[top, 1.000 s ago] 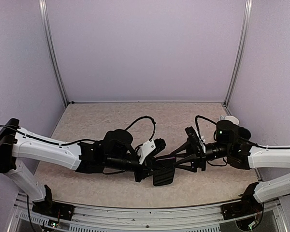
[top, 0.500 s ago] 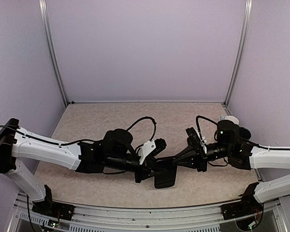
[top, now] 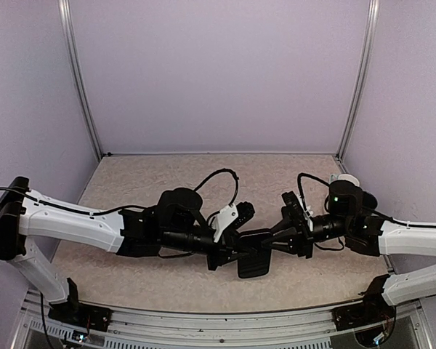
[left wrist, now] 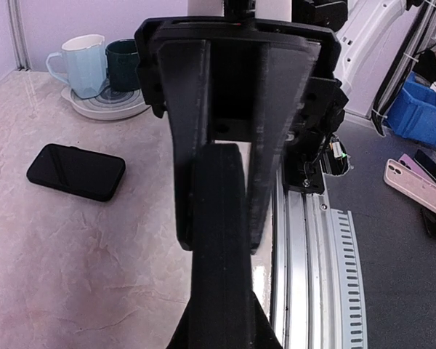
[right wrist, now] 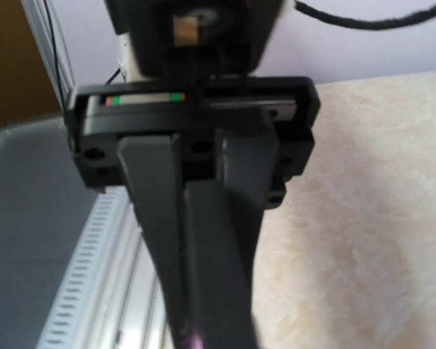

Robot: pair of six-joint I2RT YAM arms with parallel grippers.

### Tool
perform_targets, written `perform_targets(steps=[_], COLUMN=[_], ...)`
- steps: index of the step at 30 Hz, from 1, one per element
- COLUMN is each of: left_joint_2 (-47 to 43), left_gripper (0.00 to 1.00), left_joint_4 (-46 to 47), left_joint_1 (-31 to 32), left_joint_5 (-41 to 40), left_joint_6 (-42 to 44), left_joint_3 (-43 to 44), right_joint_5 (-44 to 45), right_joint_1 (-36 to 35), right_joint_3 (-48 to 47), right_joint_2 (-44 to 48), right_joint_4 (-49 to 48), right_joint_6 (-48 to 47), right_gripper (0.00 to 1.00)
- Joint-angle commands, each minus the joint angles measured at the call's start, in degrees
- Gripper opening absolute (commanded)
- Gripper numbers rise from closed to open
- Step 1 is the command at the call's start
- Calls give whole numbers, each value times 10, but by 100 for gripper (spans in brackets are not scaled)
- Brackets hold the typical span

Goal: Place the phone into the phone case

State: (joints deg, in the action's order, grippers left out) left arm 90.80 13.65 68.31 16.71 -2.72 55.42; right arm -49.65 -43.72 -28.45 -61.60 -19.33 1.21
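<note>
My left gripper (left wrist: pixel 221 233) is clamped on a dark slab (left wrist: pixel 218 305), edge-on; my right gripper (top: pixel 275 243) grips its far side, straight ahead, long axis across the line between us.

Your left tool (top: pixel 241 249), gripping a black case (top: pixel 253 263), meets the right tool (top: pixel 267 242) over the near tabletop (top: pixel 167 178), closing the gap between the arms. The rear tabletop lies open to you. Toward the right, a dark phone (left wrist: pixel 76 171) and cups (left wrist: pixel 87 64) on a plate (left wrist: pixel 105 107) obstruct.
</note>
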Motion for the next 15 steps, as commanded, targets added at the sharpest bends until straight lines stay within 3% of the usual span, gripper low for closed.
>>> perform_targets(steps=[1, 7, 9, 11, 15], left_joint_2=[1, -2, -5, -12, -25], left_gripper=[0, 0, 11, 27, 42], left_joint_4=[35, 38, 48, 72, 114], left_joint_1=[3, 4, 3, 2, -9], left_joint_5=[8, -2, -14, -29, -35], left_joint_6=[3, -4, -11, -22, -53], left_joint_3=[24, 25, 17, 0, -26], right_joint_5=[-10, 2, 11, 23, 32], right_joint_1=[-5, -4, -3, -2, 4], right_joint_3=[-15, -8, 8, 20, 26], right_joint_2=[-3, 17, 40, 53, 65], right_joint_4=[-6, -15, -46, -63, -70], right_joint_6=[10, 19, 30, 35, 42], right_gripper=[3, 0, 0, 0, 0])
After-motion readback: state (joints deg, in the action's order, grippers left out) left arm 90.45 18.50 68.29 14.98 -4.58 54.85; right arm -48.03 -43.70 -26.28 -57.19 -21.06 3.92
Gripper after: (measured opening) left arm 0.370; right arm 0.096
